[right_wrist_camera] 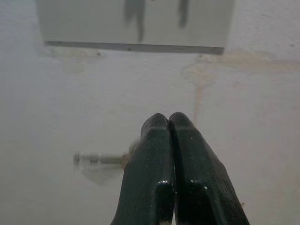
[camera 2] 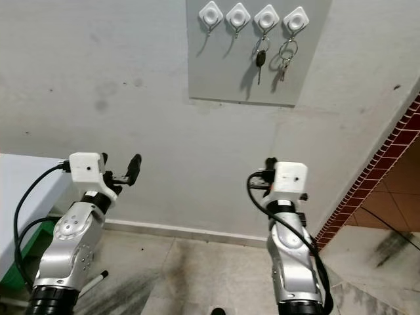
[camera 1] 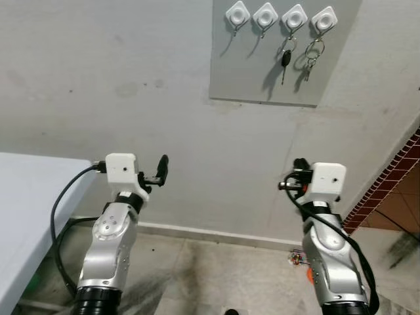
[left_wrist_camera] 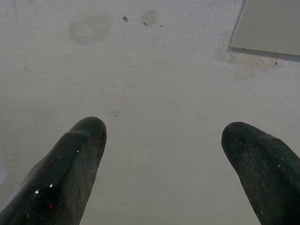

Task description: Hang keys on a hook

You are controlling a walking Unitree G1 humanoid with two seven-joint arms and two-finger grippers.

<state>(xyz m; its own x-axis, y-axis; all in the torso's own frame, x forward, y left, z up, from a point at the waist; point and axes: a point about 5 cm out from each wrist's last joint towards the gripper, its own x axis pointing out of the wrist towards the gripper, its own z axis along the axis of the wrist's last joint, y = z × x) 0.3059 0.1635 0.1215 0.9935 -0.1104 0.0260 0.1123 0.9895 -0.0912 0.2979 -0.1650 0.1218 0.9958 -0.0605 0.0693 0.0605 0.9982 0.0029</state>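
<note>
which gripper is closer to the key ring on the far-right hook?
Right. The right gripper sits almost directly below the key ring; the left gripper is low too, but well off to the left of the hook board.

Grey board [camera 1: 262,65] on the wall, four white hooks [camera 1: 281,18] along its top edge. Black-headed key [camera 1: 286,62] hangs from the third hook, ring of small keys [camera 1: 311,60] from the fourth, nearest the right edge. First two hooks bare.
</note>
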